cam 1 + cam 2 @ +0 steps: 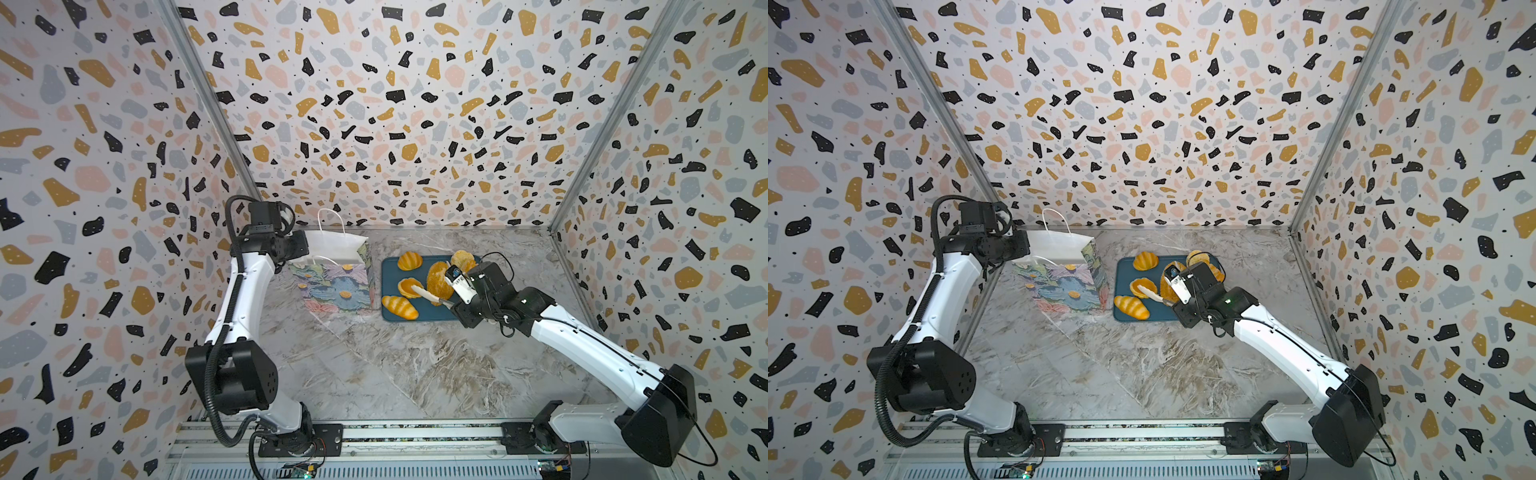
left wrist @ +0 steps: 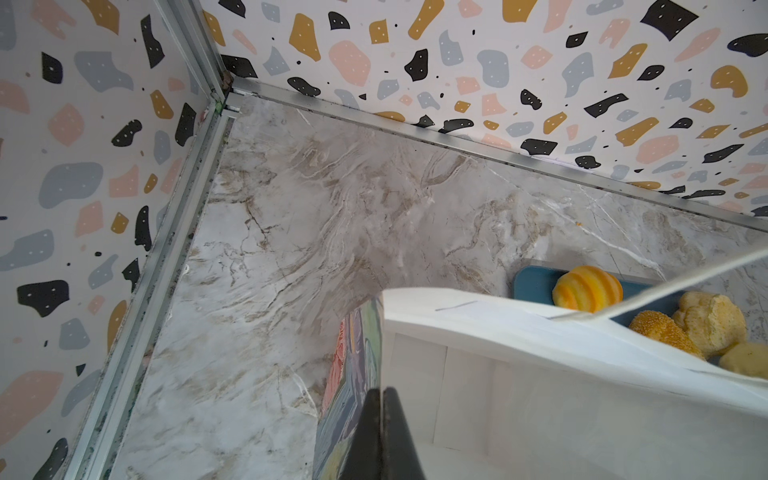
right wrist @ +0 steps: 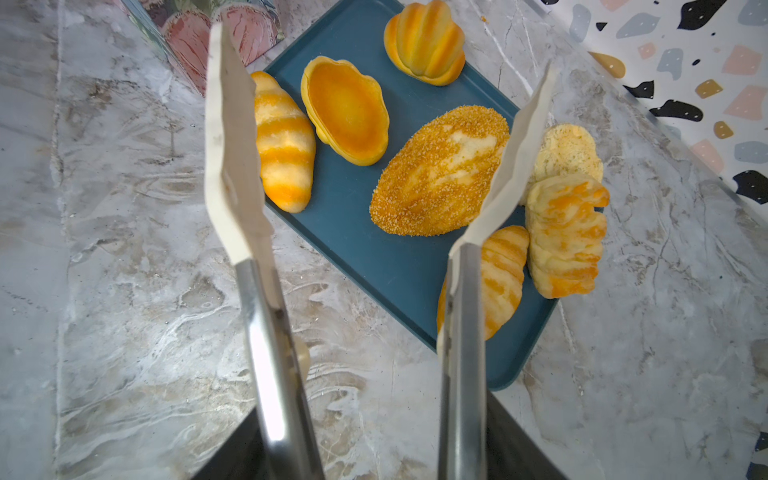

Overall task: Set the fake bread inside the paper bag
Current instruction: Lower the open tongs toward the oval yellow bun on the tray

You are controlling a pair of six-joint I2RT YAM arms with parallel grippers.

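My right gripper [image 1: 457, 301] is clamped on the handles of the tongs [image 3: 266, 324]. Their white tips stand spread, gripping nothing, low over the tray [image 3: 374, 257]. In the right wrist view the seeded loaf [image 3: 440, 170] and an upturned shell bun [image 3: 347, 110] lie between the tips. A striped roll [image 3: 284, 141] lies just beside one tip, and the other tong arm covers part of a second striped roll [image 3: 498, 278]. Another shell bun [image 3: 424, 41] sits near the tray's back edge, and two pale buns [image 3: 569, 151] [image 3: 565, 232] overhang its side. All the bread [image 1: 1131, 306] I can see is on the tray.

The bag [image 1: 332, 286] stands upright, mouth open, just beside the tray. My left gripper [image 2: 380, 432] is pressed together on the bag's wall near a corner.

The right arm stretches diagonally from the front rail [image 1: 415, 432] with its wrist tipped down. The left arm rises steeply with its elbow bent and its wrist turned toward the bag's rim.
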